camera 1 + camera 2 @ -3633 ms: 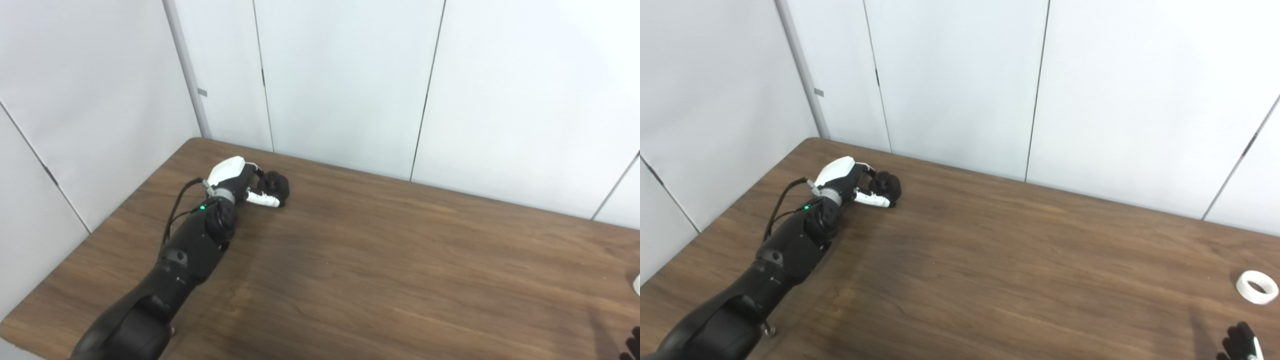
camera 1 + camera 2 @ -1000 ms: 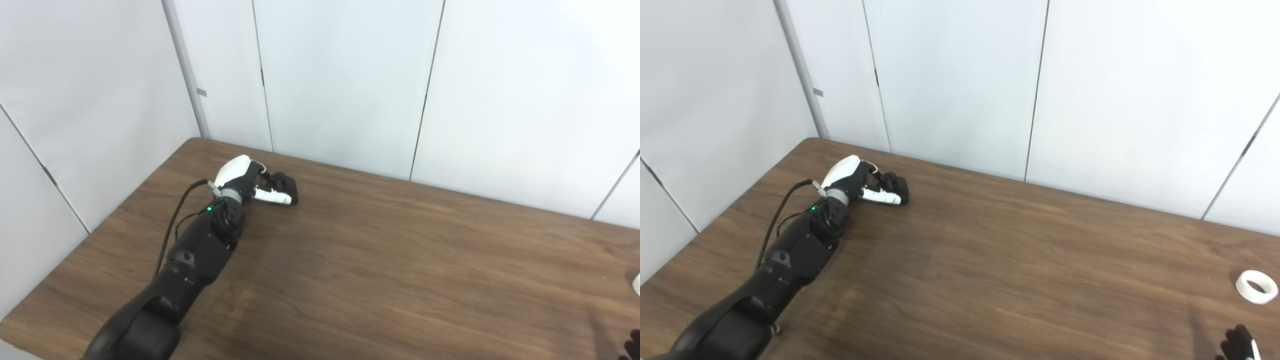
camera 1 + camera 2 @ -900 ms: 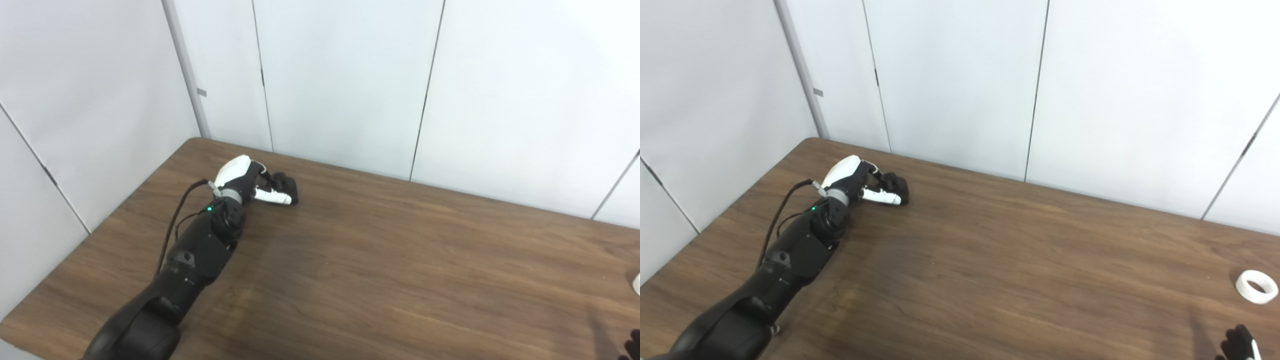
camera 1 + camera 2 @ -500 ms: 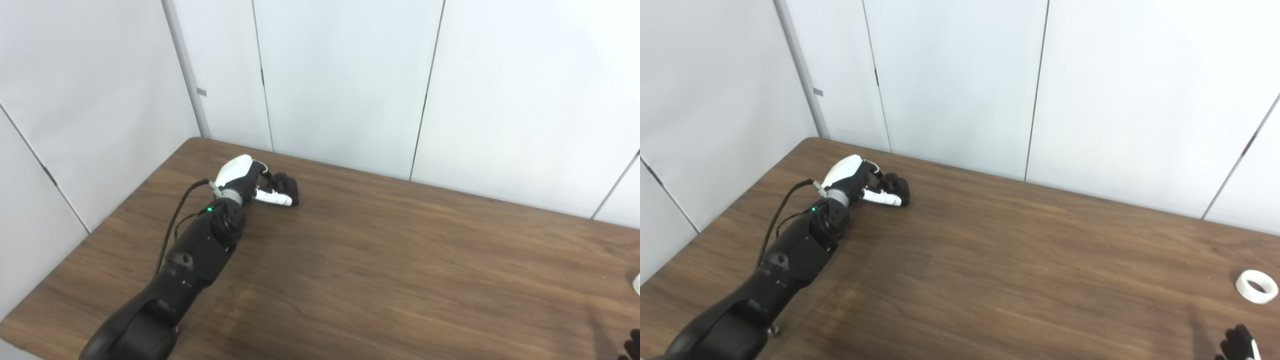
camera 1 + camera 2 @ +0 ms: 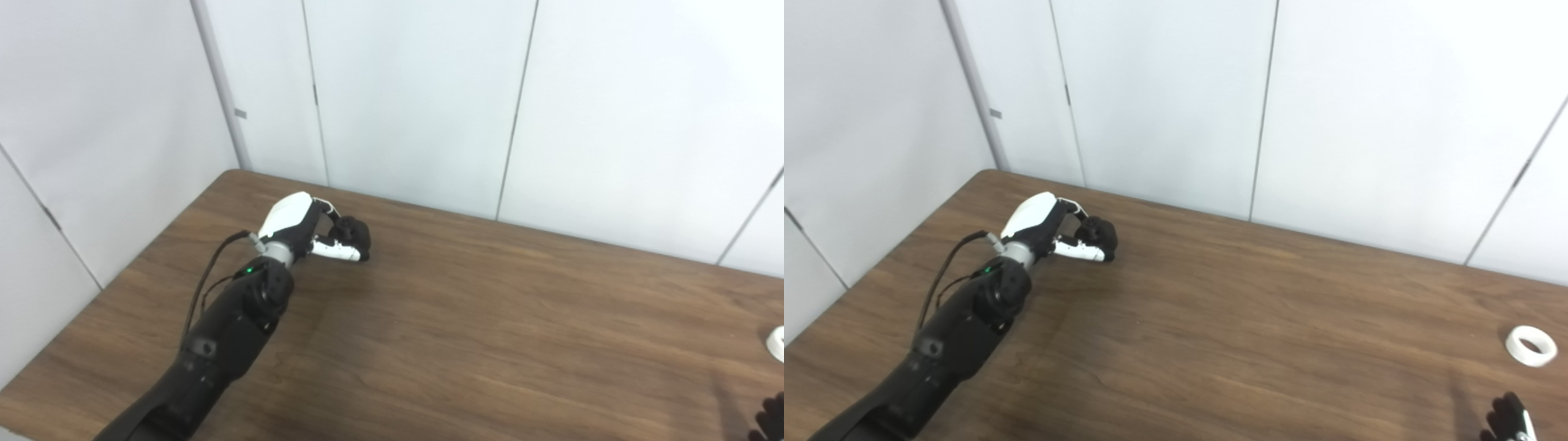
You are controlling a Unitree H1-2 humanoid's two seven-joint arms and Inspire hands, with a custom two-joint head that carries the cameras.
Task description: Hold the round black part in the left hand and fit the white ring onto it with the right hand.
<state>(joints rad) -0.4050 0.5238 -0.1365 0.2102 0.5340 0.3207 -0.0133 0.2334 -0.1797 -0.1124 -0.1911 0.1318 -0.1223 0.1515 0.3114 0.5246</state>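
The round black part (image 5: 354,231) is held by the left hand (image 5: 303,228) at 10 o'clock on the table (image 5: 490,331). The white ring (image 5: 1530,345) lies at 4 o'clock. The right hand (image 5: 1507,419) is barely seen; its state cannot be told.

- Your table (image 5: 1249,318) looks like dark brown wood grain, smooth with a dull sheen; a softer pale glare lies across its middle.
- Your left hand (image 5: 306,226) has a glossy white shell that looks like hard plastic, with matt black parts at the fingers.
- The forearm (image 5: 236,318) behind it is matt black, smooth casing; thin black cables (image 5: 208,282) look rubbery.
- The round black part (image 5: 355,231) is matt black; you cannot tell its material.
- The white ring (image 5: 1530,345) looks smooth, matt and plastic-like.
- Your right hand (image 5: 1507,419) shows dark, matt fingers and a white part.
- The wall panels (image 5: 1164,92) are flat, smooth, matt white.
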